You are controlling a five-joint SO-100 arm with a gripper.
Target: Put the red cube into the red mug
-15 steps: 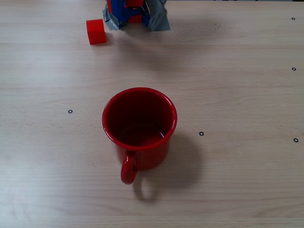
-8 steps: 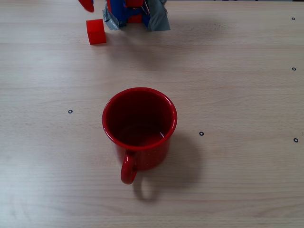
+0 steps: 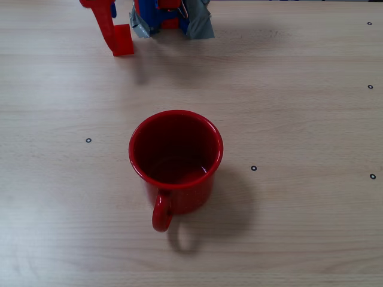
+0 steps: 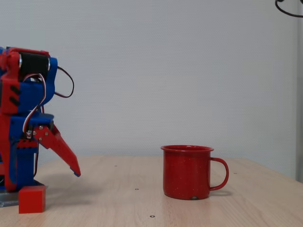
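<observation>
Red cube (image 4: 32,199) sat on wooden table (image 3: 287,107) just beside arm base (image 3: 170,21), untouched, well apart from red mug (image 3: 176,161). Mug upright mid-table, handle toward camera in overhead fixed view. Gripper (image 4: 71,165) hung above table, angled down, near cube (image 3: 124,39). One red finger (image 3: 103,24) visible; jaws parted
</observation>
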